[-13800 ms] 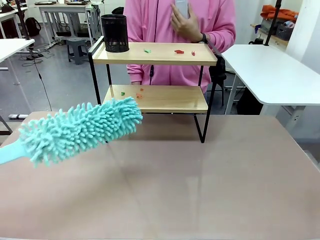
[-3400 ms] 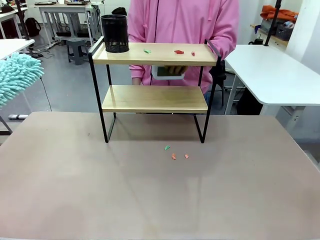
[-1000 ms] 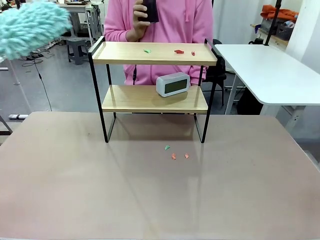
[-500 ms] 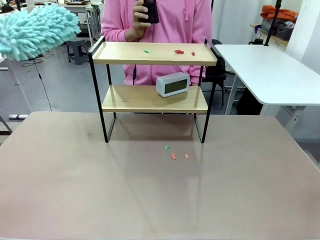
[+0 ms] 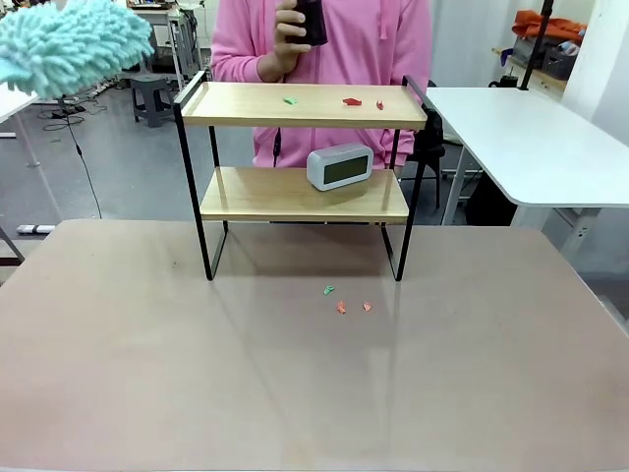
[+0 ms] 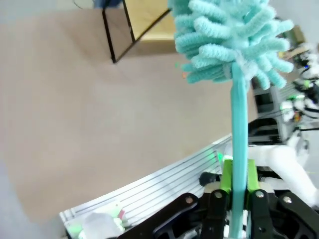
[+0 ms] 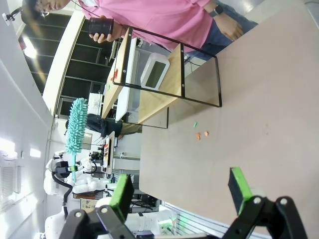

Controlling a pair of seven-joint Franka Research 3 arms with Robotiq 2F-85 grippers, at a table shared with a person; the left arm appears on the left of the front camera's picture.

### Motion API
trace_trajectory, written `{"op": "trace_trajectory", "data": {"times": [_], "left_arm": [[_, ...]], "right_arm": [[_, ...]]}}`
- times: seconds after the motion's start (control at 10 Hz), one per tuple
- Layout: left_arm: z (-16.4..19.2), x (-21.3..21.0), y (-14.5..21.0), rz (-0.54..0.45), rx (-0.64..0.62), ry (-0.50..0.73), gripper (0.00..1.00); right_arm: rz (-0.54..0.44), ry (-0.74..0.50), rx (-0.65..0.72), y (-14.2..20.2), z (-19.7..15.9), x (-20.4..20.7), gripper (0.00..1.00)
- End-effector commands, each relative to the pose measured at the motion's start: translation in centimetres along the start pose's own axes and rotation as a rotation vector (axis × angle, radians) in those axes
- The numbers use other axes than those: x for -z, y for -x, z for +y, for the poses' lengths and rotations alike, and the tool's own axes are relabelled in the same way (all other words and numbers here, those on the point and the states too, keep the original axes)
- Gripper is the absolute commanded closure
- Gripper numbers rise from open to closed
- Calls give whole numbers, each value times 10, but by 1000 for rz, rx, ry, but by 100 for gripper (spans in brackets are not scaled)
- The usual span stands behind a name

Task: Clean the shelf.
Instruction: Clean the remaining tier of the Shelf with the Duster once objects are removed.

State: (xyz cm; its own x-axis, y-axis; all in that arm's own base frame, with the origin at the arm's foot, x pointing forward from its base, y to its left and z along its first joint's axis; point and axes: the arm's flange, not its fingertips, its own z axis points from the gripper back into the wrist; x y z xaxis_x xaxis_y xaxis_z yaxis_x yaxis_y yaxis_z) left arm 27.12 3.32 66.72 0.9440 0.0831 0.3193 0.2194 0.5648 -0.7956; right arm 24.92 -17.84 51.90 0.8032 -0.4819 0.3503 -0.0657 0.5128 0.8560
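The shelf (image 5: 305,195) stands at the table's far side, two wooden boards in a black frame; it also appears sideways in the right wrist view (image 7: 164,74). Three small scraps (image 5: 344,100) lie on its top board. A grey clock (image 5: 339,165) sits on the lower board. A teal fluffy duster (image 5: 74,44) hangs high at the far left, level with the top board and apart from it. My left gripper (image 6: 238,181) is shut on the duster's handle (image 6: 239,124). My right gripper (image 7: 179,191) is open and holds nothing, above the table's near part.
Three small scraps (image 5: 346,301) lie on the brown table (image 5: 314,374) in front of the shelf. A person in a pink top stands behind the shelf, one hand (image 5: 291,29) holding a black cup above it. A white table (image 5: 531,138) stands at the right.
The duster has shifted left and well up, to the far left. The person's hand with the black cup has moved a little to the right.
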Motion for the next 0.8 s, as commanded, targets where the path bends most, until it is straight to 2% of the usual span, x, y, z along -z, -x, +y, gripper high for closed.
{"op": "trace_trajectory", "data": {"times": [0.0, 0.2, 0.3, 0.5, 0.6, 0.7], "left_arm": [[-48, 23, -23, 75, 31, -118, 87], [-78, 64, -41, 130, 61, -249, 87], [-91, 85, -48, 110, 80, -308, 87], [-115, 123, -63, 24, 137, -406, 87], [-120, 137, -70, -51, 164, -431, 87], [-122, 150, -75, -71, 173, -454, 87]], "right_arm": [[-11, -23, -23, -2, 1, 1, 0], [-11, -23, -23, -2, 1, 1, 0], [-11, -23, -23, -2, 1, 1, 0], [-11, -23, -23, -2, 1, 1, 0], [-11, -23, -23, -2, 1, 1, 0], [-11, -23, -23, -2, 1, 1, 0]]}}
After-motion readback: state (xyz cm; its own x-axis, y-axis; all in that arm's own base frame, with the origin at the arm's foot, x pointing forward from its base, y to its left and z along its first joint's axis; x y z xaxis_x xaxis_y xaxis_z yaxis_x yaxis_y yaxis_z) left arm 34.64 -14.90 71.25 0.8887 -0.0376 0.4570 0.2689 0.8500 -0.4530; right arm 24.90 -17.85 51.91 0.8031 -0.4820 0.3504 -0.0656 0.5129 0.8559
